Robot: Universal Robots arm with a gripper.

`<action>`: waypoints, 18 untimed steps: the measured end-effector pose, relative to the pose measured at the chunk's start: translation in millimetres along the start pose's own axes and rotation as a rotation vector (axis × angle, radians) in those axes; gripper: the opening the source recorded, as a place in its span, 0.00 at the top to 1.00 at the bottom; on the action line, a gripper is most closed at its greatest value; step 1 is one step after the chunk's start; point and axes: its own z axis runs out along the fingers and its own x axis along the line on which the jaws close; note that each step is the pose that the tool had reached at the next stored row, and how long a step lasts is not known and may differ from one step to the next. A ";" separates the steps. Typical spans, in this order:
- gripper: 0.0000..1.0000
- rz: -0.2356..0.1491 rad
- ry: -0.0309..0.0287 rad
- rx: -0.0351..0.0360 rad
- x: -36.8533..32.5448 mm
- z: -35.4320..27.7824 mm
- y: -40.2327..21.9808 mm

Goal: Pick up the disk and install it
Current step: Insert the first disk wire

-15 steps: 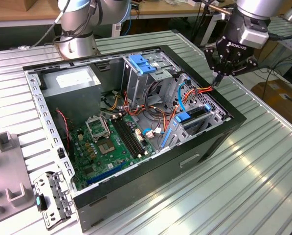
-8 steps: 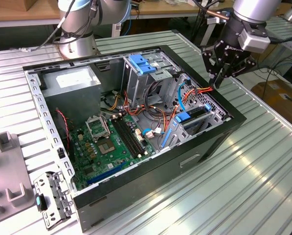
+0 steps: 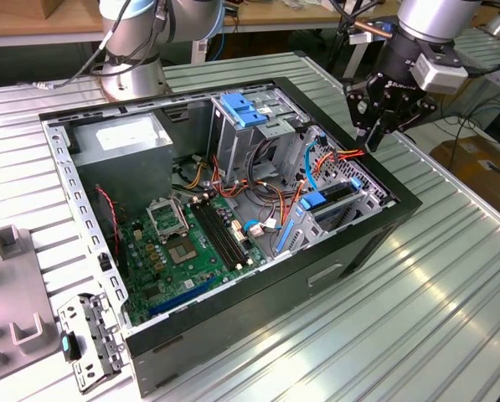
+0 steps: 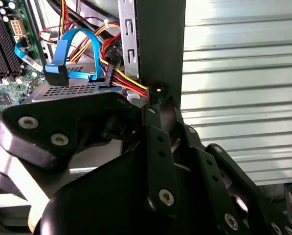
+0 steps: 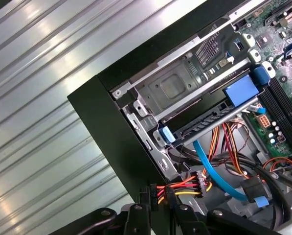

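The disk [image 3: 335, 193] lies in the lower drive cage at the case's front corner, a dark slab with blue side rails. In the first wrist view the disk [image 5: 204, 125] shows its dark edge and a blue rail end inside the cage. My gripper [image 3: 371, 144] hangs over the case's black rim, just beyond the cage toward the exterior view's right. Its fingers are part open at the end of the red, yellow and orange wires. In the second wrist view my gripper [image 4: 155, 100] presses against the rim, with the wires beside it.
The open computer case [image 3: 233, 335] lies on a ribbed metal table [image 3: 417, 318]. A blue data cable [image 5: 209, 164] and wire bundles [image 3: 262, 197] cross the space beside the cage. A blue latch [image 3: 245, 109] tops the upper cage. The motherboard [image 3: 191, 243] covers part of the case floor.
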 end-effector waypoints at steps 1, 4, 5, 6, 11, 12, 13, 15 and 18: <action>0.69 -0.002 0.0001 0.0001 -0.1 0.3 0.0; 0.69 -0.010 0.0027 0.0011 -0.3 3.9 0.1; 0.69 -0.011 0.0029 0.0011 -0.3 4.5 0.1; 0.69 -0.013 0.0033 0.0010 -0.4 5.4 0.1; 0.84 -0.020 0.0052 0.0006 -0.5 6.6 0.2; 0.84 -0.020 0.0053 0.0005 -0.3 3.5 0.1; 0.84 -0.020 0.0053 0.0005 -0.2 2.7 0.1; 0.84 -0.020 0.0052 0.0006 -0.3 2.6 0.1; 0.84 0.007 0.0059 -0.0015 -3.1 2.7 2.0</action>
